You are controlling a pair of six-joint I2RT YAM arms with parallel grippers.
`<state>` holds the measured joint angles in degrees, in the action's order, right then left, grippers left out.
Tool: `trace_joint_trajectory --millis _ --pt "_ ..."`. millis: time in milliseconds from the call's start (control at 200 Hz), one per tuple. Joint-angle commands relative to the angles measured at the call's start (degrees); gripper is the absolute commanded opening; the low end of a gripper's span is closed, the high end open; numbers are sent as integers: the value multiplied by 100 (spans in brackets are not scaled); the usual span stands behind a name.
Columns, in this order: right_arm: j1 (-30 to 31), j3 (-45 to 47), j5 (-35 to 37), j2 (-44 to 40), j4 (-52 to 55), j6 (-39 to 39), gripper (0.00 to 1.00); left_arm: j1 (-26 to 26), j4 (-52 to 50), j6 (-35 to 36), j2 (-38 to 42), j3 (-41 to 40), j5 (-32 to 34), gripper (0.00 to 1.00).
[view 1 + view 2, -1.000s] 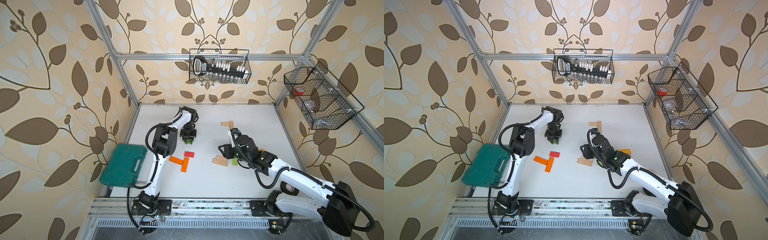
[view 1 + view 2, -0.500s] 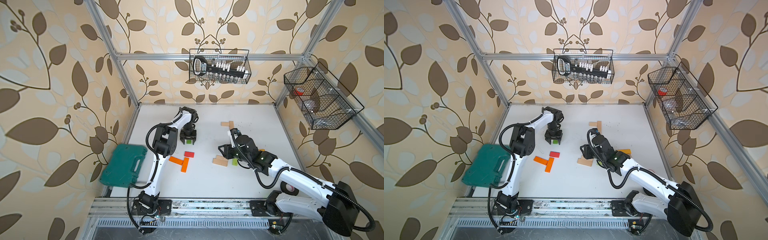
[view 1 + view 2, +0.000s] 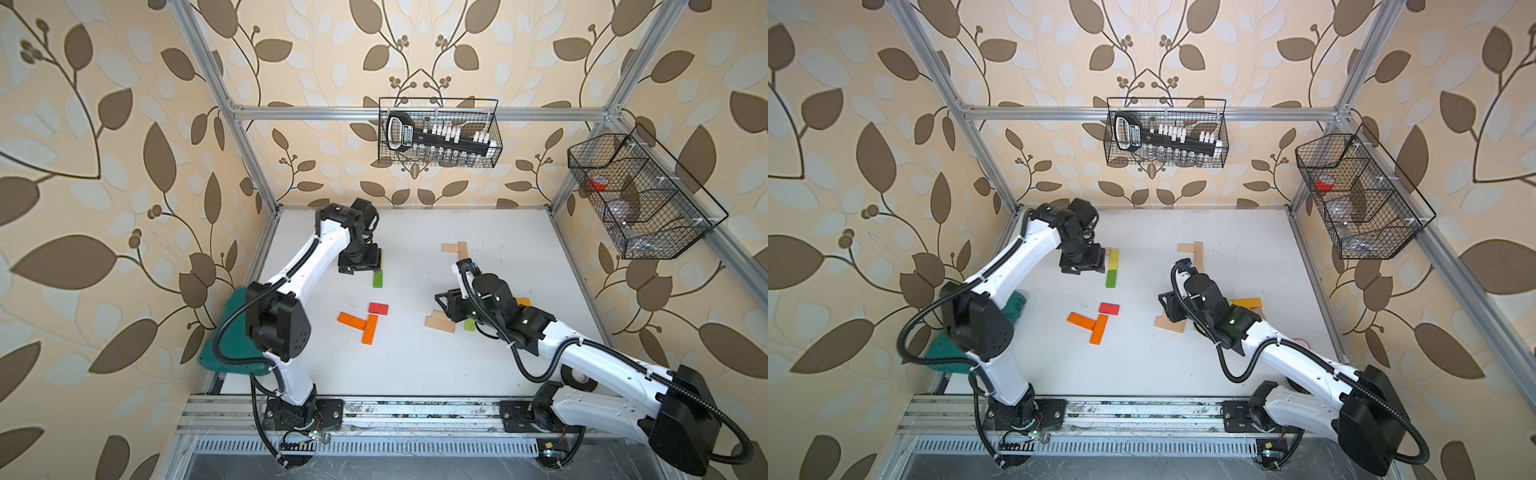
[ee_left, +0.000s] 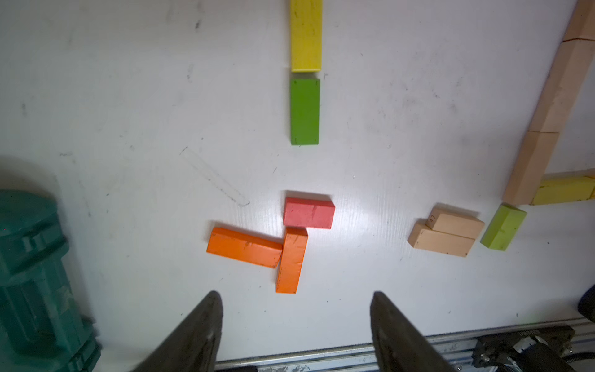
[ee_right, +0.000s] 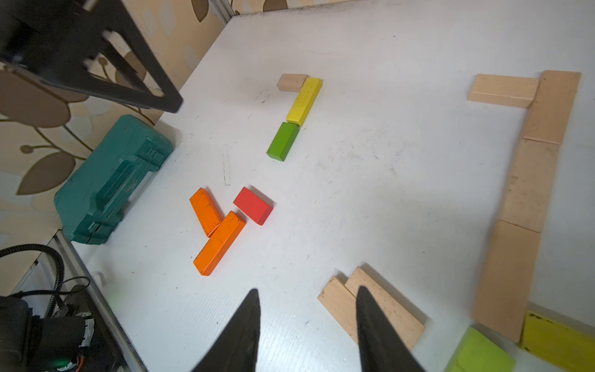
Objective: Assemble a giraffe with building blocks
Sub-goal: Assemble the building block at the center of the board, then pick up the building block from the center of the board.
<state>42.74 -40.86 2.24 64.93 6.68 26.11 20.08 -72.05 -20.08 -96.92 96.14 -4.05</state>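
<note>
Left wrist view shows the left claw (image 4: 295, 301) open and empty, the green block (image 4: 304, 111) set end-to-end with the yellow block (image 4: 306, 35) on the worktop (image 4: 96, 96). The right claw (image 5: 308, 290), open too, should grip a pale block (image 5: 338, 309) next.

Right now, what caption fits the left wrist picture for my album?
The open left tool looks down at two orange blocks, a red block, a green block and a yellow block.
</note>
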Motion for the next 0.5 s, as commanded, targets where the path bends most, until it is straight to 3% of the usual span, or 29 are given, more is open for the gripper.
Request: trace_joint_trajectory --millis 0,155,495 --pt "248 -293 101 383 43 -104 46 -197 -12 -506 589 -833 267 75" --pt "580 -569 92 897 -28 146 46 -370 310 -1109 1356 -1970 127 84" --pt "762 -649 -142 1166 -252 87 46 -407 1473 -3005 1719 -3531 -641 84"
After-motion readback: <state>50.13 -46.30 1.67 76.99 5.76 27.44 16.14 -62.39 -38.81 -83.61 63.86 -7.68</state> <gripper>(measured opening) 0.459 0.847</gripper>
